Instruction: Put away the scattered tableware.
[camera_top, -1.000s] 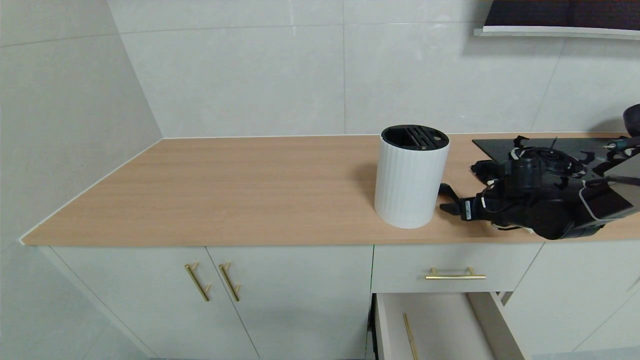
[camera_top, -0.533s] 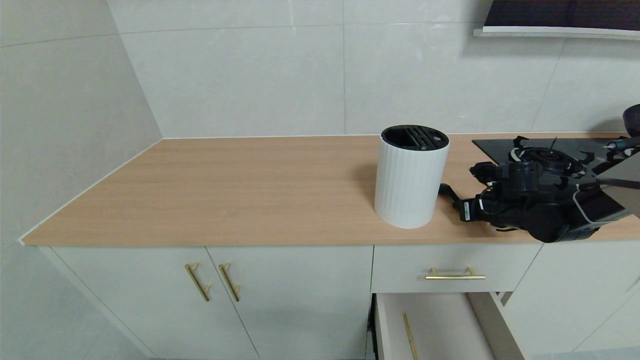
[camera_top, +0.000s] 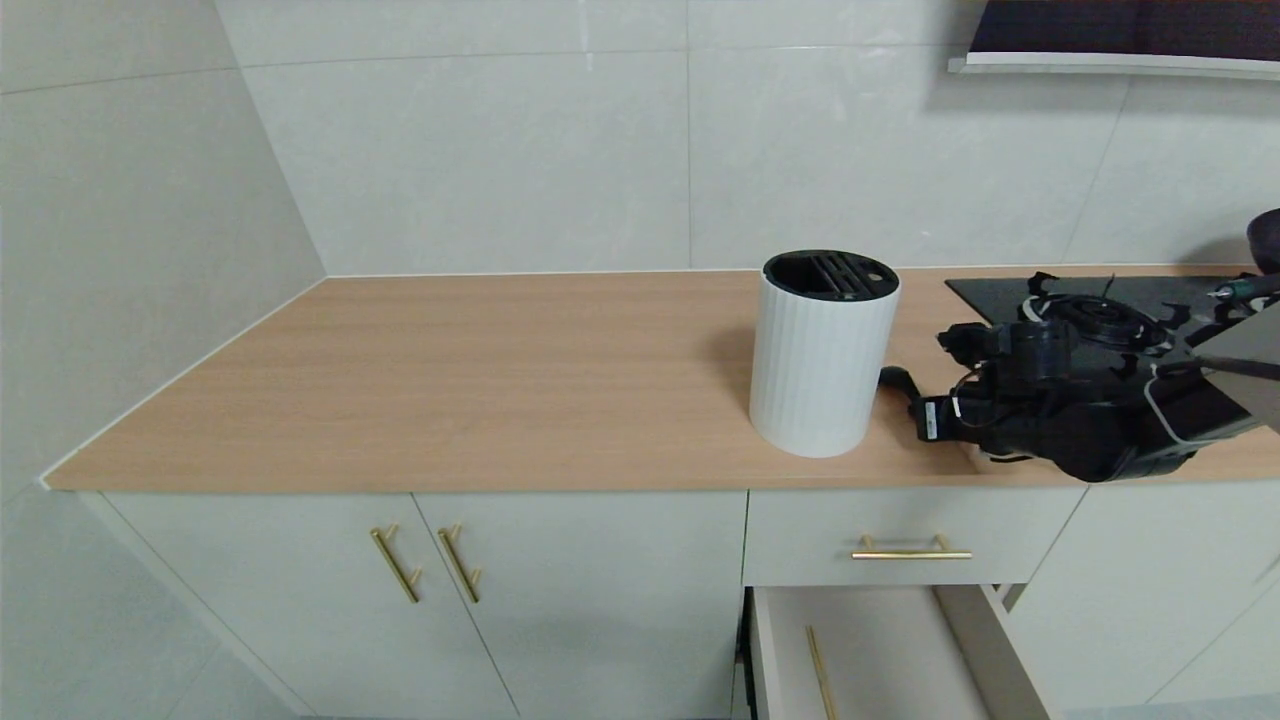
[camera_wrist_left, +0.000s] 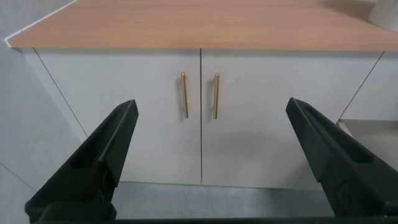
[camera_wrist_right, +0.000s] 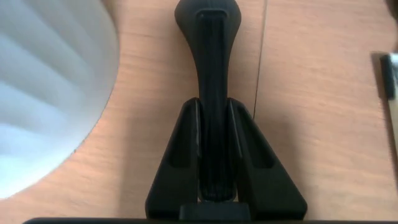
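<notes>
head overlooks counter (camera_top: 480, 380); both wrists share it

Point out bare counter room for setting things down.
Free: the countertop from the left wall to the white holder. Crowded: between holder and hob, where the right tool grips a black handle.

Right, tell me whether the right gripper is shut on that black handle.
Shut on it: the right gripper has its fingers pressed against both sides of the black handle, beside the white holder.
</notes>
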